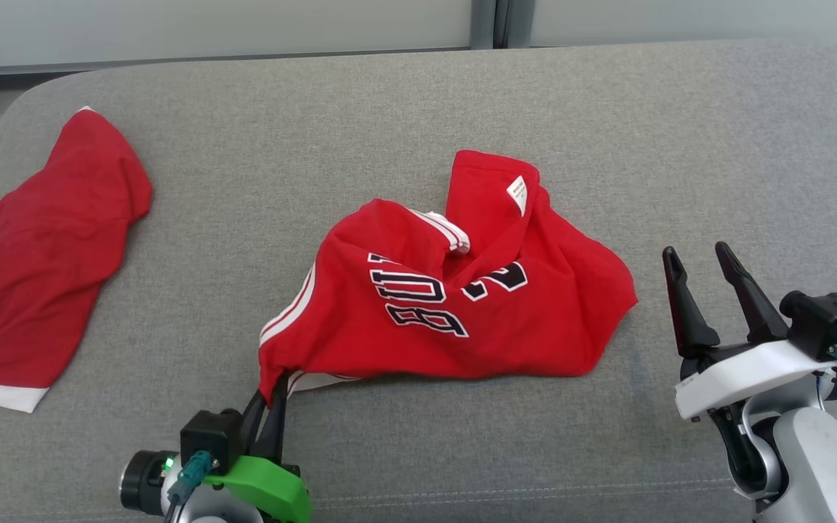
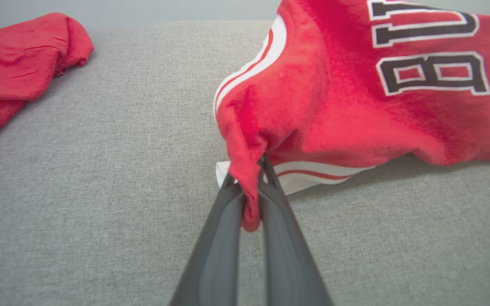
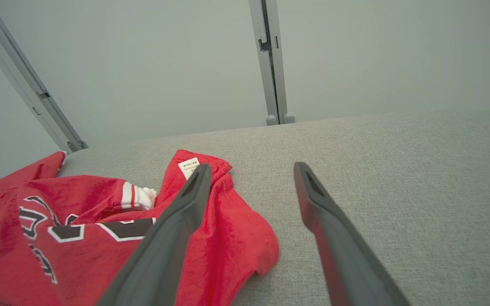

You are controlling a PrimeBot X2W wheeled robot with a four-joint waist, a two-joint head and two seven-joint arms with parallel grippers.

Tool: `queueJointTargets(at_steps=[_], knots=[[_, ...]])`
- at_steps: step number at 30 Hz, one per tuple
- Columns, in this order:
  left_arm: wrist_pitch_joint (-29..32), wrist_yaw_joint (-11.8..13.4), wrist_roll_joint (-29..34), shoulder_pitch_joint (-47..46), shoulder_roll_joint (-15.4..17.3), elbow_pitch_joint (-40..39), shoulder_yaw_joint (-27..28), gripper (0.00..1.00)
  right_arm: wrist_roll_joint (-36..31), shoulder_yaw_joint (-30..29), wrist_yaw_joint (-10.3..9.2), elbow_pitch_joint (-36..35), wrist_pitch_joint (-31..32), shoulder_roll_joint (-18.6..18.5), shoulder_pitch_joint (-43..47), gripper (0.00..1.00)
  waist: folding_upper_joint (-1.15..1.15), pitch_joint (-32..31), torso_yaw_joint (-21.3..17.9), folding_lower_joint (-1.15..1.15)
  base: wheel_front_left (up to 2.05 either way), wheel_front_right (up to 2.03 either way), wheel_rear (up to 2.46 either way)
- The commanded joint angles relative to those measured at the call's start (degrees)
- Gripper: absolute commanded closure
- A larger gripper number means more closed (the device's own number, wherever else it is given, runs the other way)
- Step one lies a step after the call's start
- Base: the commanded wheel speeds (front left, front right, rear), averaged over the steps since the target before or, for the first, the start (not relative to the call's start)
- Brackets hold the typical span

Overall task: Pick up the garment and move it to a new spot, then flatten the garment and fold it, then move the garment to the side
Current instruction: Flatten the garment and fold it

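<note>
Near the middle of the grey pad: red shirt, bunched up, black letters on top, white tag showing. Pinched at its near left corner by left gripper, shut tight on the cloth. Off to the right, right gripper, wide open, holding nothing, not touching the shirt. Far left, another red cloth, well apart.
</note>
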Motion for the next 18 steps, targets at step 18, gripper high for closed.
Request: queueJointTargets(at_steps=[18], knots=[[10.5,3.2,1.5,9.0,7.0,-28.5,1.3,1.00,0.2,0.0,-0.01,1.9,-1.3,0.7,-0.2,0.00,0.00,0.5,0.9,0.00,0.00,0.00,0.00]])
